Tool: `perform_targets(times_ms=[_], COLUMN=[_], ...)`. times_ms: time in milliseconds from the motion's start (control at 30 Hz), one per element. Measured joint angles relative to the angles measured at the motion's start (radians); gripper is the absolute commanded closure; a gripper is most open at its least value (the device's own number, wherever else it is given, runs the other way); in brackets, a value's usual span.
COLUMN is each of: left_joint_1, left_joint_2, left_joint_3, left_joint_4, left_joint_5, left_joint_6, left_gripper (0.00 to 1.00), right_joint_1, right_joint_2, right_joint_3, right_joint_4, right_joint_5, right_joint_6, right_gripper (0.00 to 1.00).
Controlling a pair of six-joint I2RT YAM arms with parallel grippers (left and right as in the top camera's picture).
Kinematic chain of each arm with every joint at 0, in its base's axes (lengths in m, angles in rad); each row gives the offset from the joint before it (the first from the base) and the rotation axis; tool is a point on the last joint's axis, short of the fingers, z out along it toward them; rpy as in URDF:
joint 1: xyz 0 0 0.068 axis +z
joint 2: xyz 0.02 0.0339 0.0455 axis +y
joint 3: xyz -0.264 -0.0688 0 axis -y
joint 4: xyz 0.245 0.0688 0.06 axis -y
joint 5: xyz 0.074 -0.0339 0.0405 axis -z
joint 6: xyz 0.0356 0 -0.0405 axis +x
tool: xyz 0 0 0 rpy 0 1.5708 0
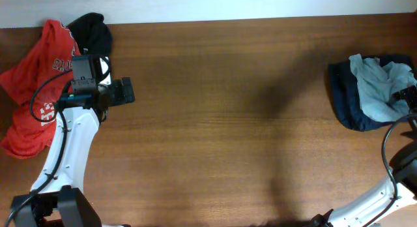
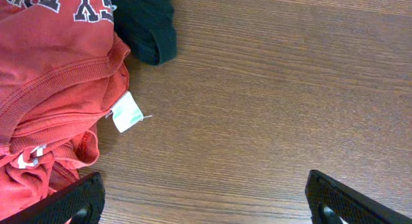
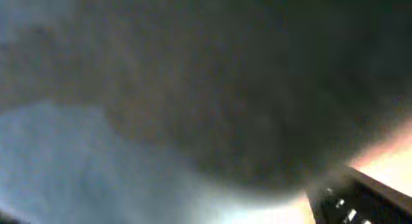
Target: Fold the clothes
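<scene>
lettered tees (image 1: 32, 90) lie at the table's (image 1: 228, 122) left edge, plain t-shirt (image 1: 381, 90) on another garment (image 1: 344, 100) at right

There are a white-lettered red tee (image 1: 29, 90), black garment (image 1: 96, 30), navy garment (image 1: 344, 96) and pale grey-blue T-shirt (image 1: 378, 90).

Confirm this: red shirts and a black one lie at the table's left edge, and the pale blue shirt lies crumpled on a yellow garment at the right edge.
One thing is wrong: the garment under the pale blue shirt is navy, not yellow, as the overhead view shows. The red shirts and the black one do lie at the table's left edge.
</scene>
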Motion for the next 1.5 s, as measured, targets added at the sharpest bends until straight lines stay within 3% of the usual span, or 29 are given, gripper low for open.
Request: perform_targets(times_ms=[267, 433, 467, 500, 567, 633, 833, 1500], left_joint_1=[0.000, 0.000, 0.000, 0.000, 0.000, 0.000, 0.000, 0.000], left_joint_2=[0.000, 0.000, 0.000, 0.000, 0.000, 0.000, 0.000, 0.000], left_joint_3=[0.000, 0.000, 0.000, 0.000, 0.000, 0.000, 0.000, 0.000], left_joint_4=[0.007, 0.007, 0.007, 0.007, 0.007, 0.006, 0.006, 0.014], left_joint_5=[0.000, 0.000, 0.000, 0.000, 0.000, 0.000, 0.000, 0.000], left_joint_6=[0.000, 0.000, 0.000, 0.000, 0.000, 0.000, 0.000, 0.000], left_gripper=[0.01, 0.01, 0.01, 0.01, 0.01, 0.01, 0.01, 0.01], right_joint_1=[-0.009, -0.010, -0.010, -0.010, -0.010, -0.010, -0.010, -0.016], right_joint_2=[-0.017, -0.101, -0.122, -0.145, -0.176, -0.187, -0.158, -0.030], right_joint_3=[0.057, 0.126, 0.133, 0.142, 0.154, 0.160, 0.129, -0.230], right_joint_4=[-0.126, -0.116, -0.097, -0.067, -0.021, 0.006, 0.076, 0.603], right_joint_5=[-0.028, -0.135, -0.150, -0.164, -0.183, -0.196, -0.186, -0.056], right_joint_6=[-0.031, -0.085, -0.092, -0.096, -0.093, -0.096, -0.091, -0.082], right_gripper=[0.01, 0.01, 0.08, 0.23, 0.64, 0.94, 0.96, 0.91])
